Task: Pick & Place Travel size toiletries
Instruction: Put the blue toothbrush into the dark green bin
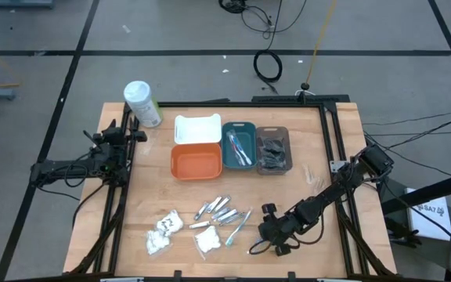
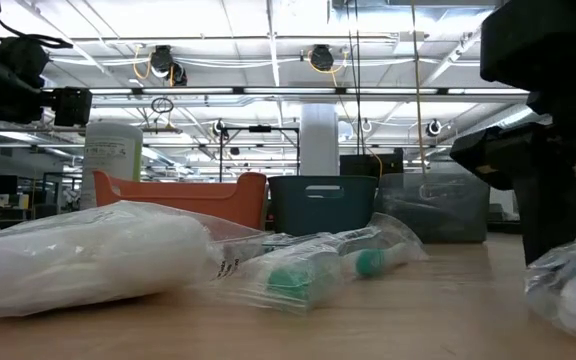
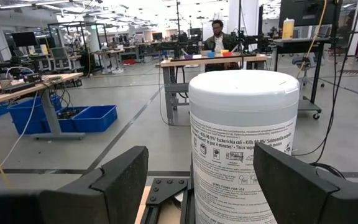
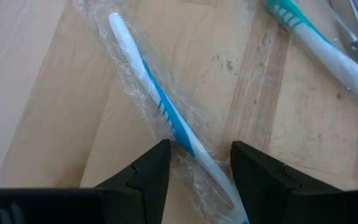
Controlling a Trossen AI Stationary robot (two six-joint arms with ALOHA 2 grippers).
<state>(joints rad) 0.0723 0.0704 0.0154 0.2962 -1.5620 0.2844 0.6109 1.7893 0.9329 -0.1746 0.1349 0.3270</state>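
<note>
- I see the right gripper [image 4: 194,171] low over the table's [image 1: 327,157] near right part, fingers parted either side of a wrapped blue-and-white toothbrush [image 4: 160,106] (straddling, not clamped).
- Other toiletries [image 1: 214,211] lie scattered nearby.
- My left gripper [image 3: 197,186] waits wide open by the white bottle [image 3: 244,143].

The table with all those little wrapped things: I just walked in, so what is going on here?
The right end effector is down at the near side of the wooden table, its open fingers straddling a clear-wrapped blue-and-white toothbrush. It is not lifted yet. The left end effector waits open by the large white cylindrical bottle. Tubes and packets lie loose near the trays.
</note>
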